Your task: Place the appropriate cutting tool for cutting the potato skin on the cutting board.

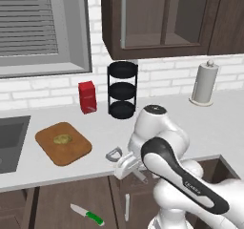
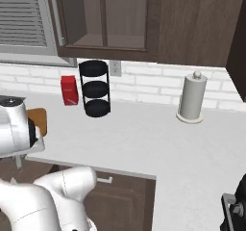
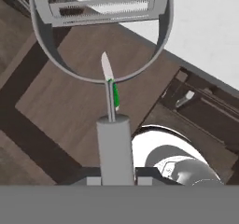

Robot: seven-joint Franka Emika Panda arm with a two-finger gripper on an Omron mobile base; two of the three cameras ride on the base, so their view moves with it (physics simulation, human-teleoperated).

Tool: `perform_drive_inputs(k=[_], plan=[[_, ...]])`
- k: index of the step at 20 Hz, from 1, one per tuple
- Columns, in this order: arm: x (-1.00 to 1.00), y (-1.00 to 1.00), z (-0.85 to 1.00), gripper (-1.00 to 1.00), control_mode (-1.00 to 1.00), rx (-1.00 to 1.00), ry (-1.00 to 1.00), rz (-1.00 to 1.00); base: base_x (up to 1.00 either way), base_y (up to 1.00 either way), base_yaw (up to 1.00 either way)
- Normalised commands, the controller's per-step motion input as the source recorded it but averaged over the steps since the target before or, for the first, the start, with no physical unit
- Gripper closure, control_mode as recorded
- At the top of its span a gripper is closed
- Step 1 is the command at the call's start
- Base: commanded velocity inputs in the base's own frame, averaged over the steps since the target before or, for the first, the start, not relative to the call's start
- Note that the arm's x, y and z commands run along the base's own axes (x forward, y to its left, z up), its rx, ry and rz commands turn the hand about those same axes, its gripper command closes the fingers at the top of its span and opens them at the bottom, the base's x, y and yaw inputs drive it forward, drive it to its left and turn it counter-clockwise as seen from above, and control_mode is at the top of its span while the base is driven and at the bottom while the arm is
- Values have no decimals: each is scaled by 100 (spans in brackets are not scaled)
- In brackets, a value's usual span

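The grey metal peeler (image 3: 114, 143) stands upright in my gripper (image 3: 115, 180), which is shut on its slim handle; the looped head (image 3: 102, 36) is at the top of the hand view. In the left base view the peeler (image 1: 114, 154) hangs at the counter's front edge, under my gripper (image 1: 127, 167), to the right of the brown cutting board (image 1: 76, 151). The yellow-brown potato (image 1: 62, 139) lies on the middle of that board. A corner of the board (image 2: 39, 119) peeks out behind my arm in the right base view.
A green-handled knife (image 1: 88, 215) lies in an open drawer below the counter, also seen past the peeler (image 3: 111, 85). Along the back wall stand a red box (image 1: 87, 97), a black tiered rack (image 1: 122, 89) and a paper towel roll (image 1: 205, 82). The sink (image 1: 9, 137) is left of the board.
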Motion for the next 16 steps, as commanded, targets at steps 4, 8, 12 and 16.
perform_drive_inputs(k=[4,8,12,16], plan=[[100,3,32,100,-100,0,17,44,0,0,0],[99,24,21,100,-100,-1,18,44,0,0,0],[74,41,0,100,-100,-8,11,42,0,0,0],[63,67,-4,100,-100,-14,4,33,0,0,0]])
